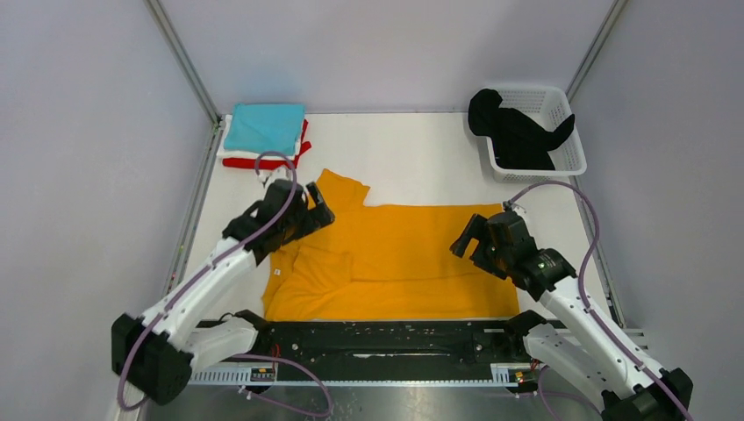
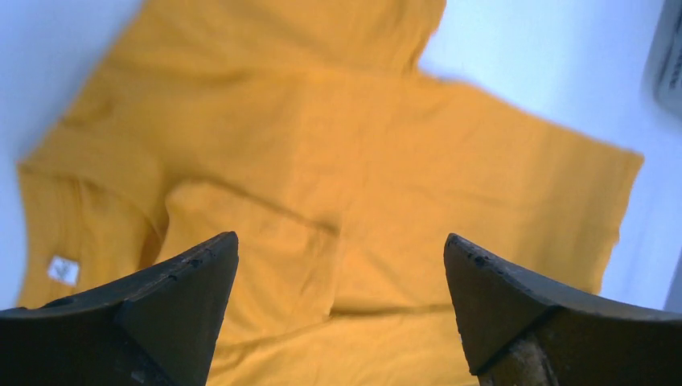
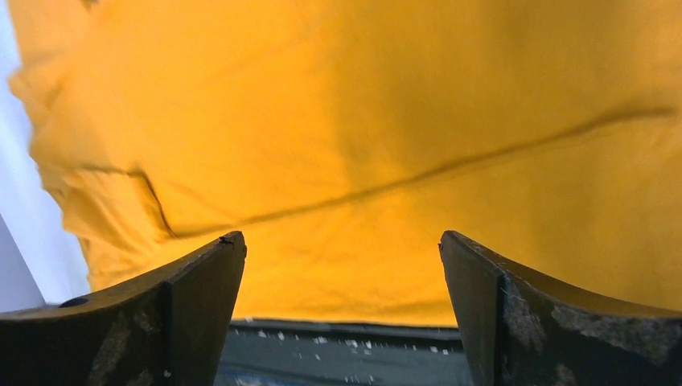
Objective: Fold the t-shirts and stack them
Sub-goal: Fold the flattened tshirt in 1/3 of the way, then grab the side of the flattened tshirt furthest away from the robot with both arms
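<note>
One mustard-orange soft cloth t-shirt lay spread across the white worktop, the left hand and right hand both spread wide and empty over it; judged light, limp, best pinched at hem corners.

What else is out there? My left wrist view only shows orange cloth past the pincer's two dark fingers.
Observer: Beyond that mustard-orange t-shirt, a folded teal t-shirt lies at the far left corner, on top of others.
Operator: Which others?
Observer: The edges of a red t-shirt and a white t-shirt show beneath it.
Operator: Are any shirts waiting to be folded?
Observer: A black t-shirt hangs out of a white basket at the far right corner.
</note>
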